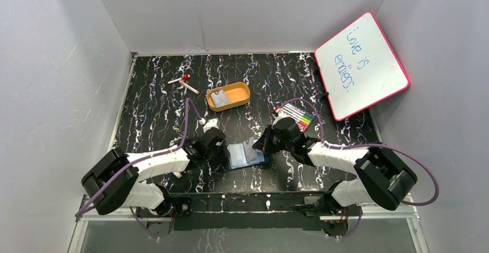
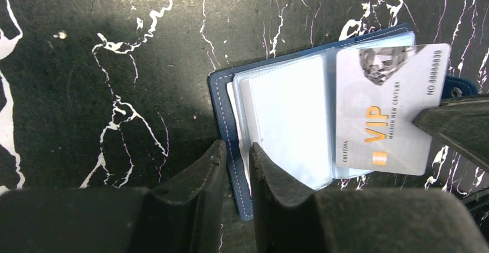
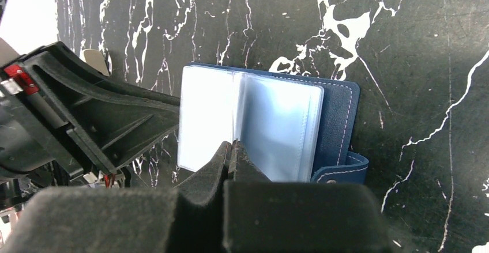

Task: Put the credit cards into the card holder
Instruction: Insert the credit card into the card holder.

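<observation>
The card holder (image 1: 247,156) lies open on the black marbled table, a navy wallet with pale blue sleeves. In the left wrist view my left gripper (image 2: 236,149) is closing on the left edge of the card holder's (image 2: 222,109) cover. It also shows in the top view (image 1: 218,149). My right gripper (image 1: 266,143) is shut on a grey-white VIP credit card (image 2: 392,106) and holds it over the sleeves on the snap-tab side. In the right wrist view its tips (image 3: 232,144) are pressed together over the sleeves (image 3: 277,126). Another credit card (image 1: 221,98) lies in the orange tray.
The orange oval tray (image 1: 237,91) stands behind the wallet. A striped pack of coloured markers (image 1: 298,116) lies just behind the right gripper. Two loose red-capped pens (image 1: 183,82) lie at the back left. A pink-framed whiteboard (image 1: 362,65) leans at the back right.
</observation>
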